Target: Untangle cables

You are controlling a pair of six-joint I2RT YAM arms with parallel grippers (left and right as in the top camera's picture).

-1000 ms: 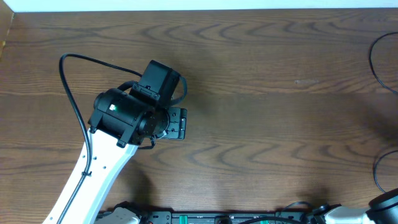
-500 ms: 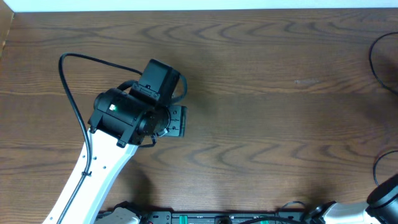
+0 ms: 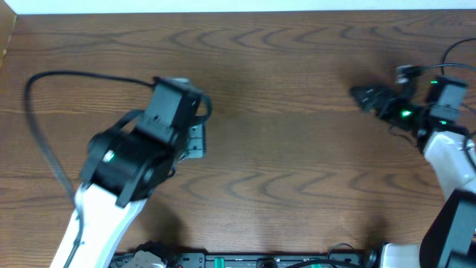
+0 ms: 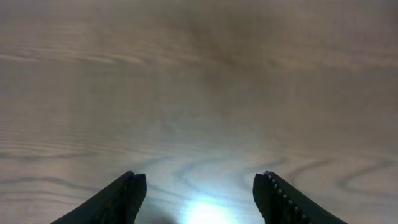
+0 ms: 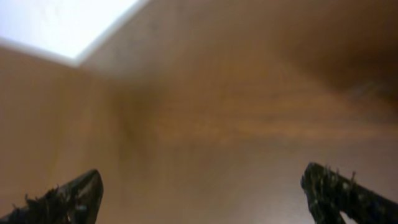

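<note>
The left claw (image 4: 200, 180) has its 2 black fingers apart with a clear gap, clamped on nothing, tips poised over the bare dark brown wood-grain table (image 4: 199, 81). Overhead, this claw (image 3: 195, 140) sits toward 9 o'clock of the table (image 3: 297, 156), its thick black lead (image 3: 82, 74) arching off toward 10 o'clock. The right claw (image 5: 202, 177) is spread wide, 1 dark toothed finger at each lower corner of its wrist view, nothing between them; the view is blurred. Overhead it (image 3: 366, 97) is at 2 o'clock, pointing toward 9 o'clock, a green light (image 3: 405, 114) glowing behind it. A thin black cable curves at the table's top right edge; where the white cables lie, I cannot tell from these views.
</note>
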